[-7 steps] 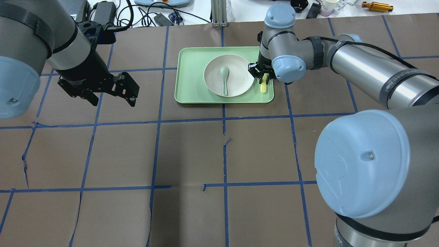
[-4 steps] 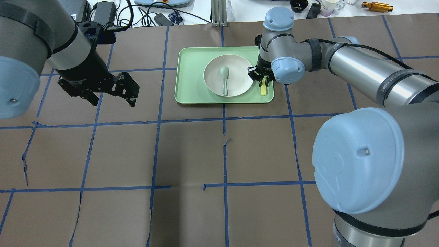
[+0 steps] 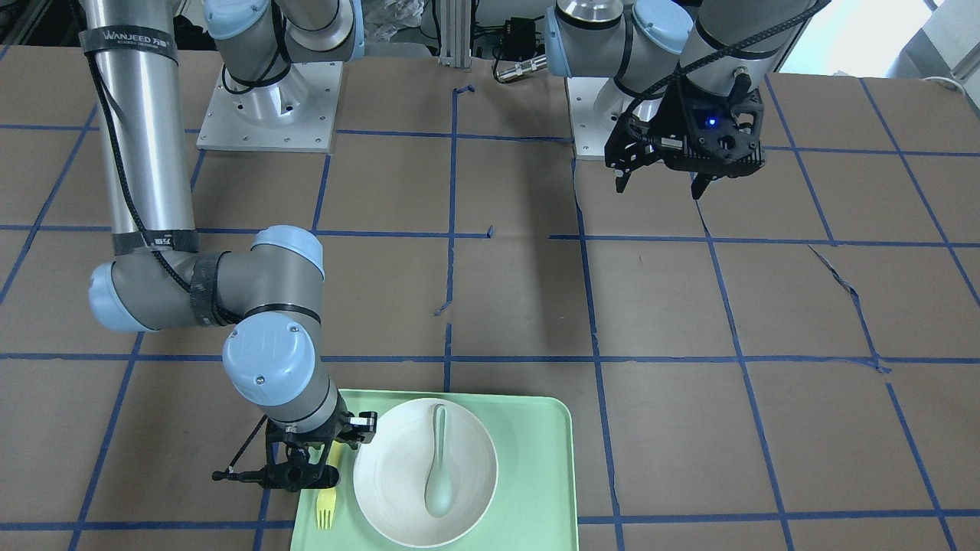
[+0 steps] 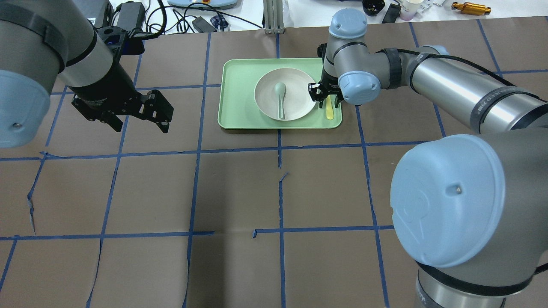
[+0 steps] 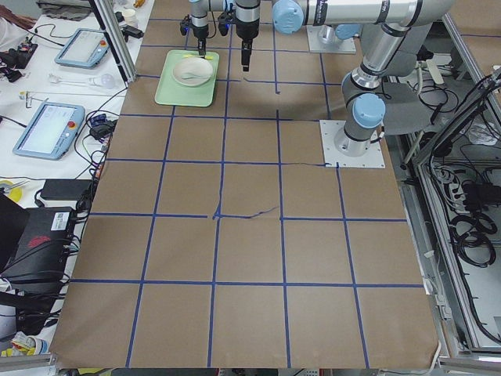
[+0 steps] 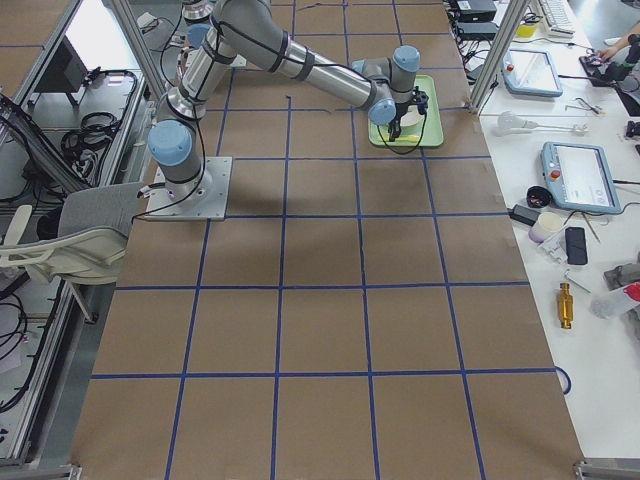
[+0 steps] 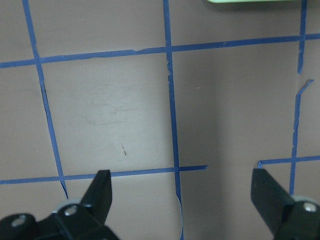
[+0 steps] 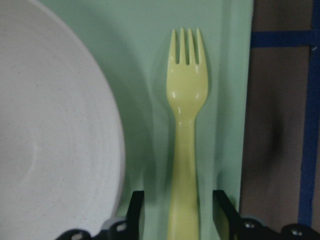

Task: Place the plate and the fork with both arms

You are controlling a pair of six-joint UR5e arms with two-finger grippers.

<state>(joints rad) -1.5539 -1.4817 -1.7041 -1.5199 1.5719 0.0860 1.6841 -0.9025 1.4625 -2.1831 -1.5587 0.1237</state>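
The off-white plate (image 4: 299,92) lies on the mint-green tray (image 4: 239,102), and shows in the front view (image 3: 390,474) too. The yellow fork (image 4: 329,112) lies flat on the tray between the plate and the tray's right rim. My right gripper (image 4: 326,96) is low over the fork's handle. In the right wrist view the gripper (image 8: 179,200) is open, with a finger on each side of the fork (image 8: 186,130) and a gap on both sides. My left gripper (image 4: 141,122) is open and empty, above the table left of the tray, and the left wrist view (image 7: 181,180) shows it too.
A pale grey-green spoon (image 4: 280,98) lies in the plate. The table is brown paper with blue tape lines. Cables, a black box (image 4: 128,15) and small items lie beyond the far edge.
My right gripper has come down slightly with the fork. The plate and left arm have not moved.
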